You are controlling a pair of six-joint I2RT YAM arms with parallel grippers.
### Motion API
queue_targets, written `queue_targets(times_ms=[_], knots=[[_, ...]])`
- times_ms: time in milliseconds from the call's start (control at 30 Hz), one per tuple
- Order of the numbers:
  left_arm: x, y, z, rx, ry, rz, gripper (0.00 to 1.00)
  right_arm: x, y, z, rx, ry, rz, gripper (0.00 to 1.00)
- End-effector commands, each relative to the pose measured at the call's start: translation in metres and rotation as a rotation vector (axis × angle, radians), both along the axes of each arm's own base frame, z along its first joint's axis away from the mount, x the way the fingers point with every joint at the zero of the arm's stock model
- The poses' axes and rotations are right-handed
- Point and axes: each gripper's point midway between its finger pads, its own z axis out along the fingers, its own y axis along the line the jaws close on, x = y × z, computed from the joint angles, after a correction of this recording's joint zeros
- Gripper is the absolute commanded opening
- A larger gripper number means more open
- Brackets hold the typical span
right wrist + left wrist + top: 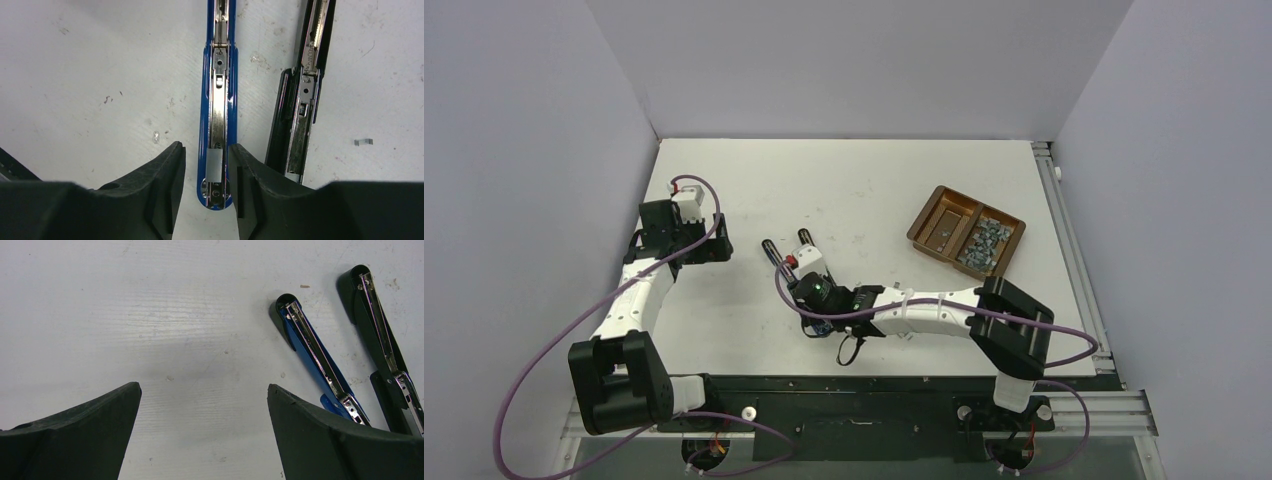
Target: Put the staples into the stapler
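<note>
Two staplers lie unfolded side by side, a blue stapler (218, 100) and a black stapler (300, 100). A short grey strip of staples (214, 165) rests in the blue one's metal channel near its rounded end. My right gripper (206, 147) hovers over that end, open, one finger on each side of the strip and nothing held. More staples (986, 245) fill the right compartment of the brown tray (929, 215). To the left of the stapler tips (312, 352), my left gripper (203, 386) stands wide open over bare table, holding nothing.
Several loose staple (363, 142) pieces lie on the table right of the black stapler. The tray sits at the back right, with one small piece in its left compartment. Grey walls enclose the white table on three sides.
</note>
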Motion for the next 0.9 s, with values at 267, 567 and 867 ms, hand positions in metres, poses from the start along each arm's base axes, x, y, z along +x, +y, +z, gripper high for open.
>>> queue_targets(times_ms=[267, 567, 867], knots=[[0.009, 0.000, 0.025, -0.002, -0.070, -0.011, 0.96, 0.002, 0.003, 0.038, 0.037, -0.012, 0.036, 0.42], [0.010, 0.001, 0.026, 0.000, -0.075, -0.008, 0.96, -0.007, 0.006, 0.007, -0.025, 0.076, 0.106, 0.40], [0.012, 0.002, 0.026, 0.004, -0.074, -0.007, 0.96, -0.010, 0.008, -0.008, -0.043, 0.101, 0.120, 0.35]])
